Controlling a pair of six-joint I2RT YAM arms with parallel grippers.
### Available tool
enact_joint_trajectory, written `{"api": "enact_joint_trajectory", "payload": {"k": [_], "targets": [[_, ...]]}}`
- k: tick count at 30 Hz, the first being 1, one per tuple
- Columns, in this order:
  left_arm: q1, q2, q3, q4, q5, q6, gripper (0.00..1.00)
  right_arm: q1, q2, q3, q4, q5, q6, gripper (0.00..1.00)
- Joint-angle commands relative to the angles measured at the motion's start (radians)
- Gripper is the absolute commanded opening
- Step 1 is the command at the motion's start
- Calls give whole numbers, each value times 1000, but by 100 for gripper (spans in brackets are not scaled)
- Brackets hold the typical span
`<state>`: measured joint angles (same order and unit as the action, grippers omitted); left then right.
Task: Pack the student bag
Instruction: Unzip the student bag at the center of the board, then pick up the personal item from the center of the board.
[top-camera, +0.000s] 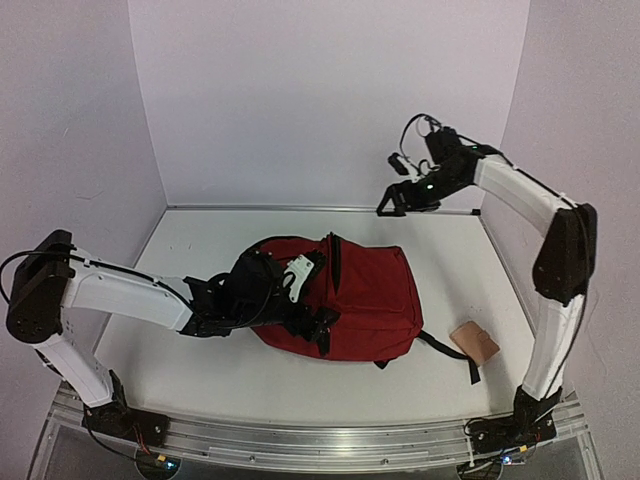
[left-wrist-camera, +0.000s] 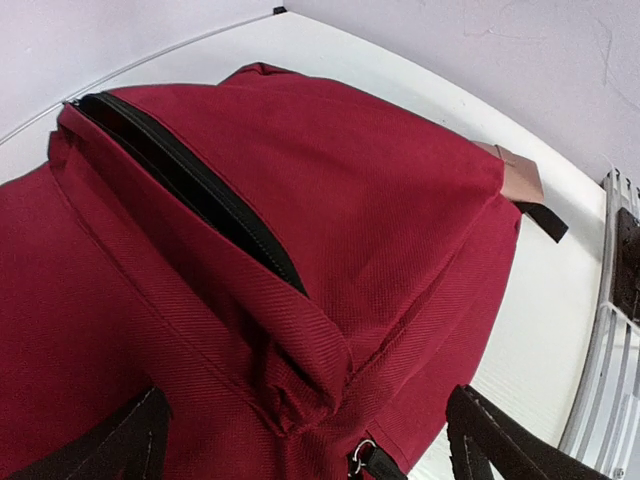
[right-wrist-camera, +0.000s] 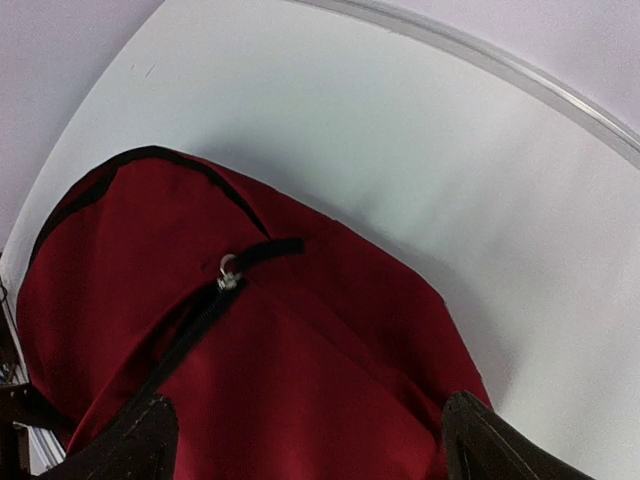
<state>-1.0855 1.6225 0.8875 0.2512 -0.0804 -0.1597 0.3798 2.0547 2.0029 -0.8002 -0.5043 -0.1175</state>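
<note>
Top external view: the student bag (top-camera: 365, 295), a dark red fabric backpack, is seen lying flat near the middle of the white surface (top-camera: 200, 370), its long side running left to right. A black strap (top-camera: 445, 347) is trailed out from its right end onto the surface. A small tan flat item (top-camera: 474, 341) is laid just beside that strap, near the right arm's base. The left arm is stretched low across the surface from the left, and the left gripper (left-wrist-camera: 310, 445) is placed over the bag's left end. In the left wrist view its jaws are shown wide apart, one dark fingertip at each lower corner, with red fabric seen between them; whether the fabric is touched cannot be told. In that same view a black zip (left-wrist-camera: 190, 185) is seen parted along the bag, with a dark gap beneath it. The right arm is raised high at the back right, and the right gripper (right-wrist-camera: 305, 445) is held in the air, well above and behind the bag. In the right wrist view its jaws are likewise shown wide apart, and the bag is seen below them, with a small silver zip pull (right-wrist-camera: 228, 272) lying on the red fabric. A metal rail (top-camera: 320, 440) is fixed along the near edge.
</note>
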Motion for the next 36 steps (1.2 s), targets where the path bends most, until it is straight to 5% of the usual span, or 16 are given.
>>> {"api": "enact_joint_trajectory", "payload": {"k": [1,12,26,36], "targets": [[0,-105,7,-69,-98,-51,100,-96,-278,-226,-123,79,-161,98],[-1,-147,7,-124,-162,-43,100,-309,-543,-809,-283,205,-394,98],[-1,-148,16,-139,-151,-27,100,-517,-444,-1042,-290,188,-586,86],[-1,-128,33,-146,-173,-17,100,-554,-303,-1021,-281,110,-617,49]]}}
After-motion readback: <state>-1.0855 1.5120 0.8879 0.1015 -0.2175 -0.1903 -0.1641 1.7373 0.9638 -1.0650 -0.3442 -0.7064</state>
